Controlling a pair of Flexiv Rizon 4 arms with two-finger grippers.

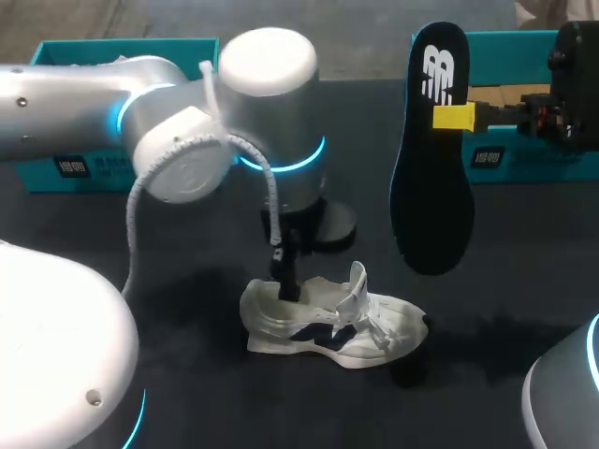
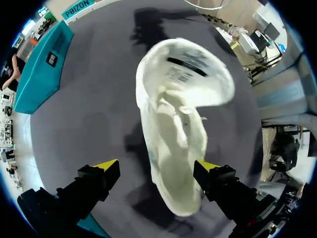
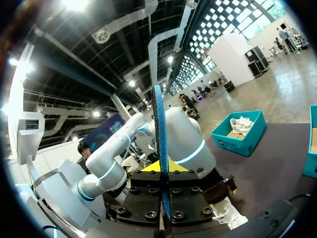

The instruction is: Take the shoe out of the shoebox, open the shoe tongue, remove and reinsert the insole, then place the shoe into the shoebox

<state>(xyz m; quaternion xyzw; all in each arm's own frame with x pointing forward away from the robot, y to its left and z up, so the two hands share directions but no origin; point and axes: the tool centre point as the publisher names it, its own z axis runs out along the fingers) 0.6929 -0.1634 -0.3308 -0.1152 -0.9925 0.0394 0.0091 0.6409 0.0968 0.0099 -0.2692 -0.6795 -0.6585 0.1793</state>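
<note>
Head: shoe (image 1: 332, 323) upright at table centre, left gripper (image 1: 287, 285) at its heel. Right gripper (image 1: 456, 117) at 2 o'clock holds insole (image 1: 432, 187) aloft.
Left wrist: fingers apart, shoe between them.
Right wrist: insole edge-on, pinched from both sides.

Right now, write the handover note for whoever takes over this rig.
Left hand: open, fingers either side of the shoe, not clamping it. The shoe lies on the table, tongue up.
Right hand: shut on the insole, held above the table.
Done: shoe unboxed, insole out.
Left: reinsert the insole, then put the shoe into a teal shoebox at the far edge.
</note>
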